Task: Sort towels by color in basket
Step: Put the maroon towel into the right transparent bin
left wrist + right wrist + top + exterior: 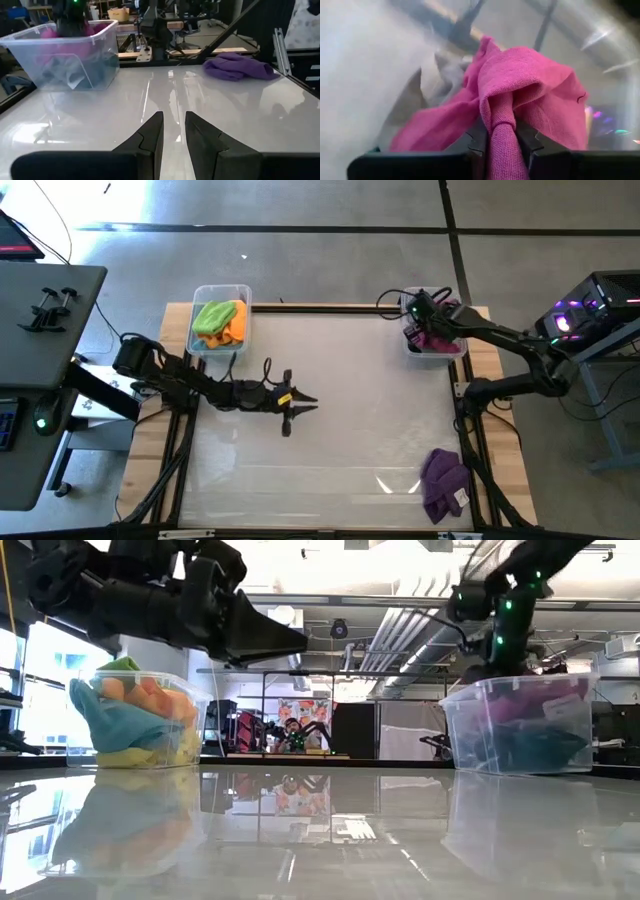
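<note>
My right gripper (428,318) is over the clear right bin (452,352) at the table's far right and is shut on a magenta towel (530,95). A grey cloth (415,100) lies beside the towel in the right wrist view. The low view shows dark cloth (530,750) low in that bin. My left gripper (174,131) hovers over the middle of the table (300,402), open by a narrow gap and holding nothing. A purple towel (445,478) lies crumpled on the table near its right near corner. The left bin (200,345) holds lime green (212,315), orange (236,326), light blue (110,720) and yellow cloths. My right gripper pinches a bunched fold of the magenta towel (501,135) between its two fingers, several layers gathered together. It comes from above, over the right bin. The towel's loose part billows out beyond the fingertips; whether it rests on the cloths below, I cannot tell.
Bare glossy table (340,460) spreads between the two bins and toward the near edge. Wooden borders run along the table's left and right sides (500,430). Beyond the far edge lies an open room with equipment.
</note>
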Available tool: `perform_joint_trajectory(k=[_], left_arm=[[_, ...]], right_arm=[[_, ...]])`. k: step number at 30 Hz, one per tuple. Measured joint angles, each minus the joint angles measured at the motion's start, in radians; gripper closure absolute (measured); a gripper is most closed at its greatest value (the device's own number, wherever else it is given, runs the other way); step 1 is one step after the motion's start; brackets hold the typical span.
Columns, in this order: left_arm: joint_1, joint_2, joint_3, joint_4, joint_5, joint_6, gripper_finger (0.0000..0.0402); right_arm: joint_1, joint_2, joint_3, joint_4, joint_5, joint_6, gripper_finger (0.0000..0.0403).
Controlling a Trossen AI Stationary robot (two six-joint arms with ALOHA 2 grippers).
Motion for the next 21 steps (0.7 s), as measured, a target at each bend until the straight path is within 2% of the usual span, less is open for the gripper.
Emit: perform_joint_trajectory(k=[6,16,21], left_arm=[[-0.006,0.0,0.001,0.03,-0.005,0.031,0.0335],[-0.002,0.0,0.001,0.029,-0.028,0.032,0.0335],[-0.003,0.0,0.001,0.027,-0.028,0.03,0.0335]], right_arm=[[-0.093,0.0,-0.058,0.091,-0.152,0.002,0.0367],[-0.121,0.0,-0.078,0.097,-0.169,-0.007,0.034],[-0.121,0.0,-0.078,0.065,-0.17,-0.002,0.0294]])
